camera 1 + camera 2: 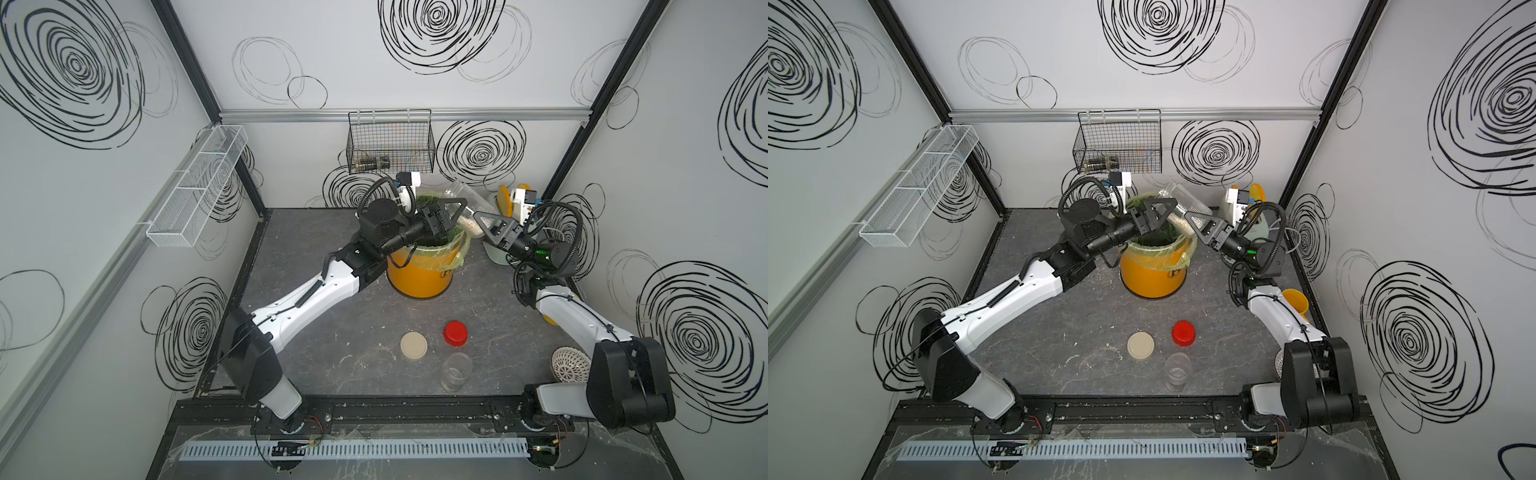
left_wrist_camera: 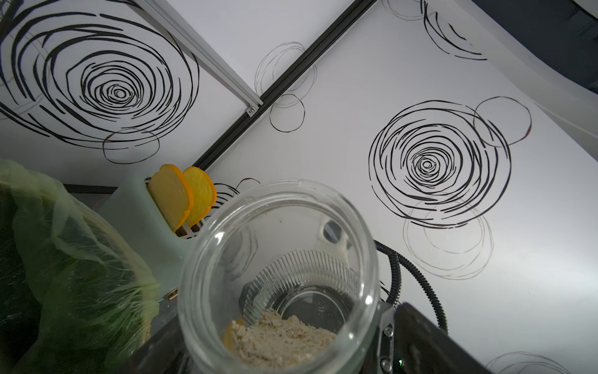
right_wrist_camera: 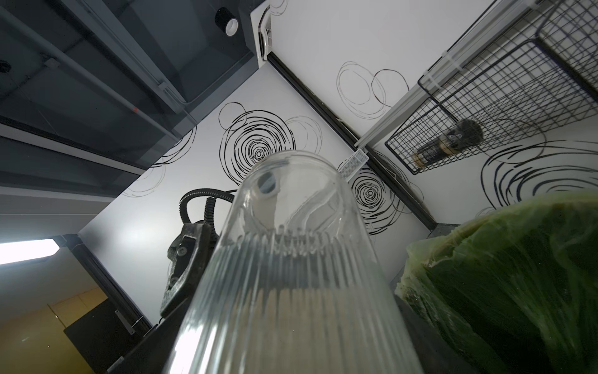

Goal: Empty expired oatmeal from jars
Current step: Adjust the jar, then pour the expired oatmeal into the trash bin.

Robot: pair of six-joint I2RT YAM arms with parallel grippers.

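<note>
The wider clear jar hangs tilted over the yellow bin, open mouth raised toward the back. A small heap of oatmeal lies against its lower wall near the base. My right gripper is shut on the jar at its base end. My left gripper has its fingers on either side of the mouth end; whether they press the glass does not show. The slimmer jar stands empty and uncapped near the front. The red cap and the beige lid lie beside it.
The bin has a green liner. A mint toaster with orange slices stands behind the right gripper. A yellow cup and a white perforated bowl sit by the right arm. A wire basket and a white mesh shelf hang on the walls.
</note>
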